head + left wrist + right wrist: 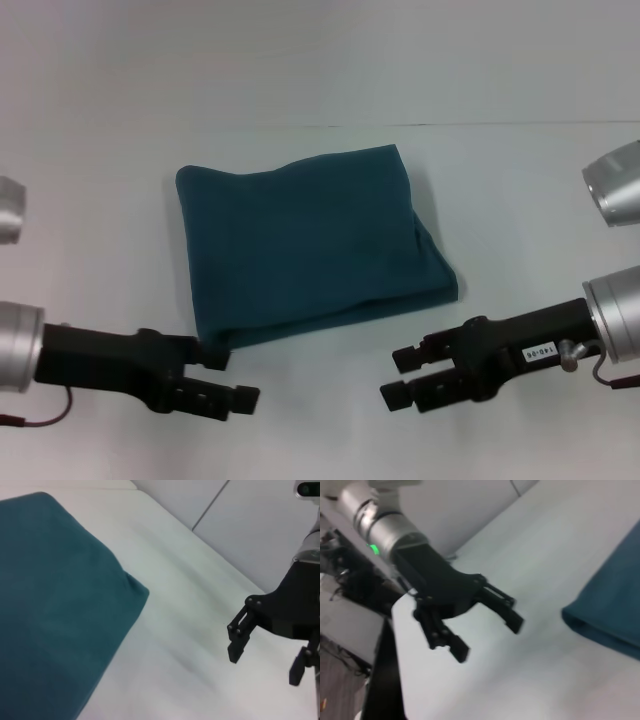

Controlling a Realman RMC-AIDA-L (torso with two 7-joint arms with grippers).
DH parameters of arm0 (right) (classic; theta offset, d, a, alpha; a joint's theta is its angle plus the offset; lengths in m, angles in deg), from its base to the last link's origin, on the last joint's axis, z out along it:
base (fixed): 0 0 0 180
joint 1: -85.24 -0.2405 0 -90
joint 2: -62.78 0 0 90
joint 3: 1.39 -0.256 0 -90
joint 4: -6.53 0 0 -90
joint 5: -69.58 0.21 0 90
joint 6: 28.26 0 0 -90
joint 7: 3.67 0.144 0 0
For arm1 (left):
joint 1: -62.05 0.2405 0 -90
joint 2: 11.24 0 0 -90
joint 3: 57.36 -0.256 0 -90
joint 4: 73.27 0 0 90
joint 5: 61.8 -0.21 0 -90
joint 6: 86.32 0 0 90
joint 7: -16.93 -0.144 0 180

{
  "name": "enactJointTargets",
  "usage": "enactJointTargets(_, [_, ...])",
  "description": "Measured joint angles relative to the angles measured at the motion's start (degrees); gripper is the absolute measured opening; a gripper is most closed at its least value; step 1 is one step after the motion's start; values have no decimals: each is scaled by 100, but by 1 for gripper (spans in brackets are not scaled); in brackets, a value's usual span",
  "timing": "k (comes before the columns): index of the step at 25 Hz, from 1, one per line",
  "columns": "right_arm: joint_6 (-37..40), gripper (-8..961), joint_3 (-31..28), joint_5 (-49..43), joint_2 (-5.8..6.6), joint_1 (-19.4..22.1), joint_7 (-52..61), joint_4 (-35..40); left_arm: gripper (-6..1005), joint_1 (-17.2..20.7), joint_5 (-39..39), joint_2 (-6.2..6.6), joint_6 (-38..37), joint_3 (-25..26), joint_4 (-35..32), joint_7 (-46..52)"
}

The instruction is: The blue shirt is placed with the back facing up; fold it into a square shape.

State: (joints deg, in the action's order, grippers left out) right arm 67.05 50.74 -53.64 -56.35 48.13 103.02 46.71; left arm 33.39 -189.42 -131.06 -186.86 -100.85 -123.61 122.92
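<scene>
Head view alone: whole folded blue shirt point(310, 245), both grippers.

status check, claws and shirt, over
Left claw open, right claw open, both off the cloth. Blue shirt folded square on table. Nothing in the way.

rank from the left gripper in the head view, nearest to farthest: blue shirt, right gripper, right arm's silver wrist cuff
1. blue shirt: folded on the table, its near corner just beyond the left gripper.
2. right gripper: across the gap, on the right.
3. right arm's silver wrist cuff: far right edge.
</scene>
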Motion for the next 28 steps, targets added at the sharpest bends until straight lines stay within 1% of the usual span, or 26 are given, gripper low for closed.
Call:
enactJointTargets(4, [133, 723, 13, -5, 3, -3, -49, -3, 930, -128, -3, -56, -15, -8, 143, 28])
enactJointTargets(6, [168, 722, 12, -9, 29, 24, -53, -3, 929, -151, -4, -70, -60, -14, 136, 28])
enactJointTargets(11, [230, 722, -11, -12, 104, 108, -64, 41, 929, -160, -8, -40, -118, -199, 91, -2])
enactJointTargets(16, [251, 721, -11, -22, 149, 123, -161, 54, 929, -210, 4, -38, -259, -277, 83, -7])
enactJointTargets(20, [246, 721, -23, -19, 156, 108, -203, 56, 929, -228, 41, -64, -346, -253, 24, 20])
enactJointTargets(23, [209, 720, -41, 3, 155, 107, -219, 58, 929, -235, 46, -120, -381, -243, 15, 33])
enactJointTargets(28, [118, 720, -68, 14, 137, 82, -246, 60, 930, -255, 50, -169, -234, -218, 15, 39])
